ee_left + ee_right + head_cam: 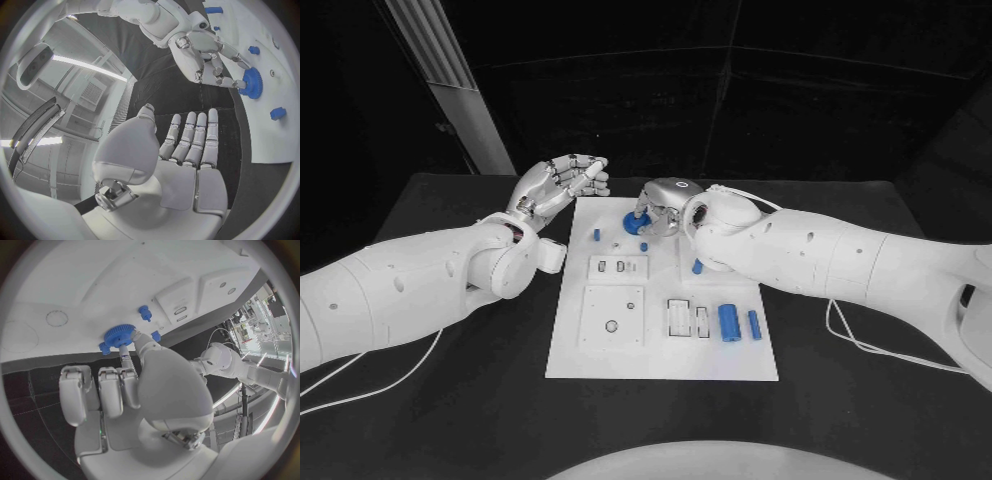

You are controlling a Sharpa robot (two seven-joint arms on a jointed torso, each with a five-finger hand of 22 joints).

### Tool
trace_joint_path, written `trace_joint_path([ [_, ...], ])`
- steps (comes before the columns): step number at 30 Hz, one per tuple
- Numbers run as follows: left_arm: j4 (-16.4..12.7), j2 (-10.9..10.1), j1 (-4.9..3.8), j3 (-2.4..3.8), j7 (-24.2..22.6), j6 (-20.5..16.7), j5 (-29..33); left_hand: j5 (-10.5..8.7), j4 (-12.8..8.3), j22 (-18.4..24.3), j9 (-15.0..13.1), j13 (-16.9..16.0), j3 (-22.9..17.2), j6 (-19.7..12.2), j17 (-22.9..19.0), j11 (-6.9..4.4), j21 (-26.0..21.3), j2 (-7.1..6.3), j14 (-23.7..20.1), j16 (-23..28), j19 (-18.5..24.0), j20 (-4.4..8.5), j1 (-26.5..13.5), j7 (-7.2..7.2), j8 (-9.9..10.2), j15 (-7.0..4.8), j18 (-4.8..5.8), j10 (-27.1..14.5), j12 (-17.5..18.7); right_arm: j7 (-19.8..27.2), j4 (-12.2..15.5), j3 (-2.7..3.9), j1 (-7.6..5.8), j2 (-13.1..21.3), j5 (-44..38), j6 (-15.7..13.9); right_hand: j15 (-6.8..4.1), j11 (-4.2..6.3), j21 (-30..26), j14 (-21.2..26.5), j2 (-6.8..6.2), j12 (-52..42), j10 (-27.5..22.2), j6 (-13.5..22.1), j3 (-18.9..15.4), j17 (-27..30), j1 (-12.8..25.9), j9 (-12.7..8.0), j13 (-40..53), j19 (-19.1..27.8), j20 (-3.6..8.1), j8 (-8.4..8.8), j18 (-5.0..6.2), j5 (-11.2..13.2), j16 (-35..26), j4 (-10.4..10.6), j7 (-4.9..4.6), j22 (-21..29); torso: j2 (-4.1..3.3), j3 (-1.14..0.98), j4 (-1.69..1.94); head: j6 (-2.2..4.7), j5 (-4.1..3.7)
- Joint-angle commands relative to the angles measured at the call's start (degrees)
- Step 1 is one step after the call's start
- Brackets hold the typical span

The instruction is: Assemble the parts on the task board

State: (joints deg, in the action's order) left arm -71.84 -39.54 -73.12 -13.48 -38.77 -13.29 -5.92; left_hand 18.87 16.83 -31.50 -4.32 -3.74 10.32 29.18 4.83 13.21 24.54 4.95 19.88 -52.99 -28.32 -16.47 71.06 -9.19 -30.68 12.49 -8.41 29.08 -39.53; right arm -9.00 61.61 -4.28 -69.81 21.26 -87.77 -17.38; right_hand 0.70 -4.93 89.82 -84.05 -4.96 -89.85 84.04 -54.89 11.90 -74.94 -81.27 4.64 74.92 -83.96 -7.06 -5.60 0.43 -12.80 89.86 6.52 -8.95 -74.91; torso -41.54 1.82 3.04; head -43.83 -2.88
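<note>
Your right hand [668, 205] is over the upper part of the board [661, 360], just above the frame's centre, fingertips on the blue gear [119, 335]. In the right wrist view a finger [125, 352] and the thumb meet the gear's rim while the other fingers lie curled beside them, so you look to be pinching it. The gear sits flat against the board; whether it is fully seated on its post I cannot tell.

Your left hand [560, 185] hovers off the board's upper left corner, fingers loosely apart, holding nothing.

The step in hand looks like seating the gear. Next, press or turn it home, then release and check it. Other blue parts [730, 322] wait in the lower right of the board, well apart from either hand.
</note>
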Motion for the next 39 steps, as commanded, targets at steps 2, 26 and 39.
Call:
trace_joint_path([
  [2,-0.06,0.05,-0.07,0.04,-8.35,0.13,-0.19,0.28,-0.11,0.08,-0.06,0.05,-0.09,-0.23,-0.09,-0.14,-0.14,0.37,-0.51,-0.25,0.3,-0.01,-0.02,-6.23,0.38,-0.04,0.57,-0.34,-0.35,-1.5,-0.37,-0.01,-0.1,-0.27,-0.02,1.92,0.35,-0.31,0.18,-5.95,0.09,-0.15,5.96,0.71,-0.03,-15.06,0.48,-0.15,15.08,-6.04,-0.25,0.45,-0.43,-0.22,0.14,0.01,-0.17,-15.09,0.01,0.0,-0.01,0.05,-0.02],
  [26,1.02,0.54,-0.03,0.04,-8.32,0.21,-0.19,0.36,-0.11,0.09,-0.07,0.05,-0.07,-0.23,-0.1,-0.14,-0.14,0.43,-0.53,-0.31,0.3,-0.01,0.06,-6.23,0.38,-0.04,0.58,-0.36,-0.41,7.24,9.99,0.02,-0.97,8.24,9.81,-18.04,1.07,-1.1,0.18,-5.95,0.15,-0.15,5.96,-1.43,-1.3,-15.06,4.01,-0.03,15.08,-6.04,-0.89,0.08,-0.43,-1.01,0.14,2.11,-1.01,-15.09,0.2,0.05,-0.18,0.68,0.07],
  [39,2.07,1.2,0.24,0.04,-8.44,0.33,-0.19,0.37,-0.11,0.09,-0.08,0.05,-0.06,-0.22,-0.1,-0.14,-0.14,0.43,-0.53,-0.32,0.3,-0.01,0.07,-6.23,0.38,-0.04,0.58,-0.36,-0.42,14.41,18.18,-0.01,-2.28,21.43,21.26,-16.72,0.29,0.23,0.18,-5.95,0.72,-0.15,5.96,-0.53,-7.01,-15.06,9.03,-0.41,15.08,-6.04,-0.28,1.56,-0.43,9.73,0.14,7.39,0.38,-15.09,0.44,-0.05,-0.61,1.3,-1.39],
])
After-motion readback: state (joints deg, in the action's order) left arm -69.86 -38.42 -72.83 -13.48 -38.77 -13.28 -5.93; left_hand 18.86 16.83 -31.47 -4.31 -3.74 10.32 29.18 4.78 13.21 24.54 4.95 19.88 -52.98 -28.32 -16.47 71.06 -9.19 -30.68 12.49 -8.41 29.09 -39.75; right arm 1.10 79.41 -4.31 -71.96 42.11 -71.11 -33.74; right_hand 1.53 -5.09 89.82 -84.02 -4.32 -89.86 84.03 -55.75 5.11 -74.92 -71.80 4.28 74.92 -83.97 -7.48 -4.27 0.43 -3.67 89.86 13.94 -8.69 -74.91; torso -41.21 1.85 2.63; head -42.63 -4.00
